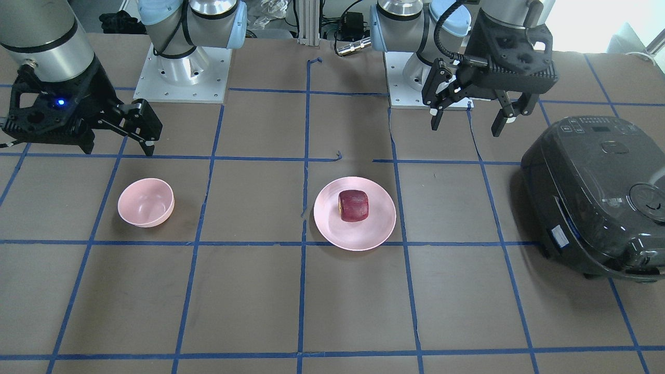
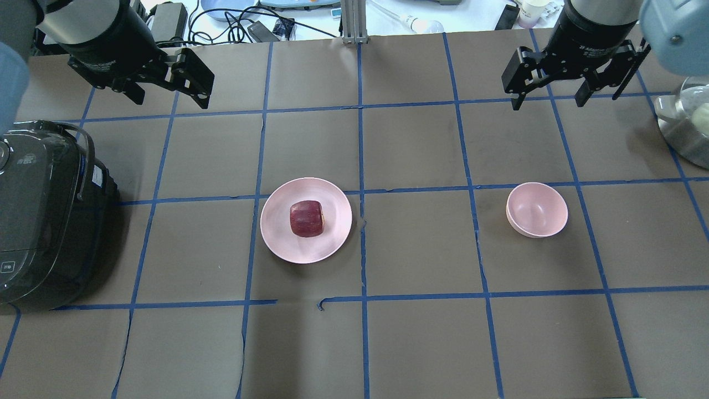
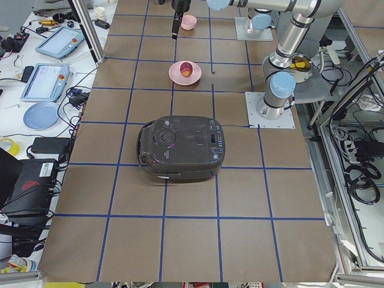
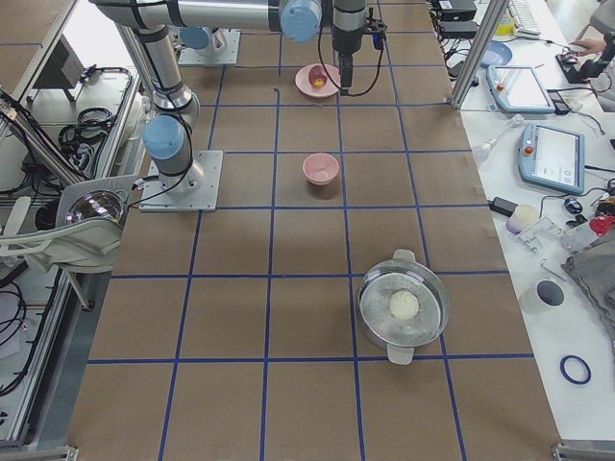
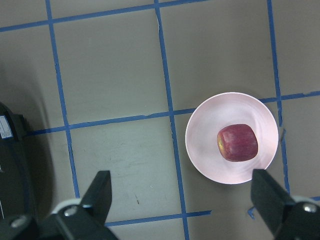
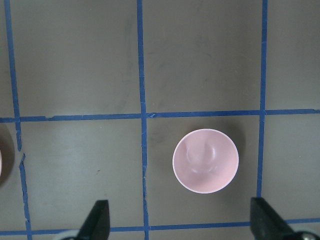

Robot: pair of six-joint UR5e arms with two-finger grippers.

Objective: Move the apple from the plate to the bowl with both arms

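The dark red apple [image 2: 306, 218] lies on the wide pink plate [image 2: 328, 244] near the table's middle, left of centre in the overhead view. The small deep pink bowl [image 2: 537, 209] stands empty to the right. My left gripper [image 2: 170, 100] is open and empty, raised beyond and to the left of the plate. My right gripper [image 2: 548, 102] is open and empty, raised beyond the bowl. The left wrist view shows the apple [image 5: 238, 143] on the plate [image 5: 210, 160] between the spread fingers [image 5: 100, 192]. The right wrist view shows the bowl [image 6: 205, 160].
A black rice cooker [image 2: 39, 216] stands at the table's left edge, beside the left arm. A metal pot [image 2: 687, 127] with a pale round thing inside stands at the right edge. Blue tape lines grid the brown table [image 2: 421, 343].
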